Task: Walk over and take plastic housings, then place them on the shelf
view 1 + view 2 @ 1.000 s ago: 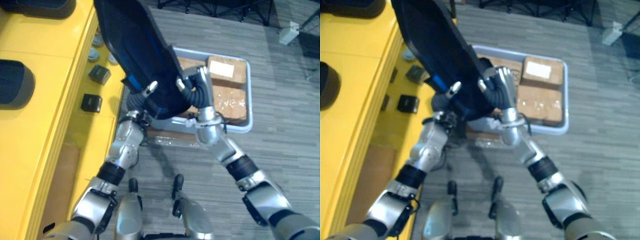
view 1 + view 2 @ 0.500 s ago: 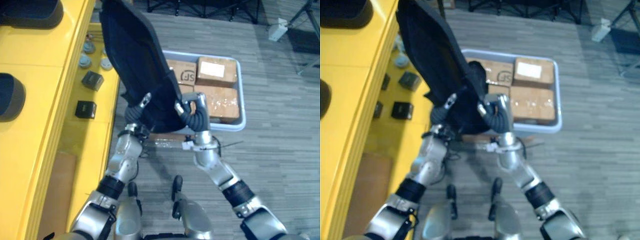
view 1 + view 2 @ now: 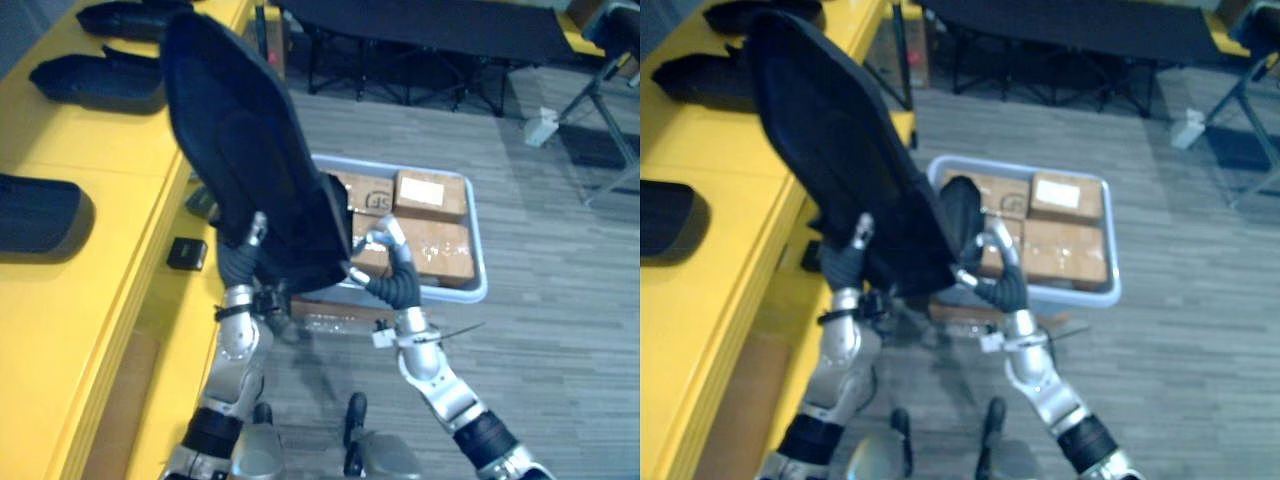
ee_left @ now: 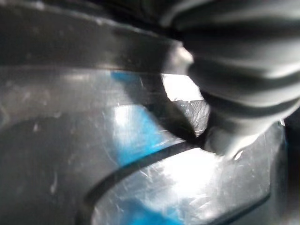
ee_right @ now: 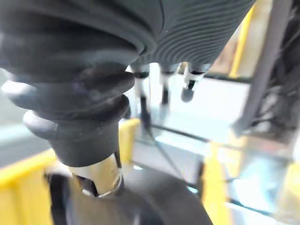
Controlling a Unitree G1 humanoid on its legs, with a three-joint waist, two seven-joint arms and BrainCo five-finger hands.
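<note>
Left hand (image 3: 238, 264) grips and right hand (image 3: 394, 278) releases a dark housing (image 3: 250, 160) beside the yellow surface (image 3: 90, 290) at left, which carries other housings (image 3: 100, 82); a grey bin (image 3: 478, 262) sits on the floor (image 3: 560, 340).

- left arm (image 3: 238, 350): rises from lower left, forearm near upright.
- left hand (image 3: 243, 252): at the housing's (image 3: 240, 150) lower edge, a finger hooked onto its face.
- right arm (image 3: 435, 375): rises from lower right, angled inward.
- right hand (image 3: 388, 262): fingers opening at the same edge, opposite side.
</note>
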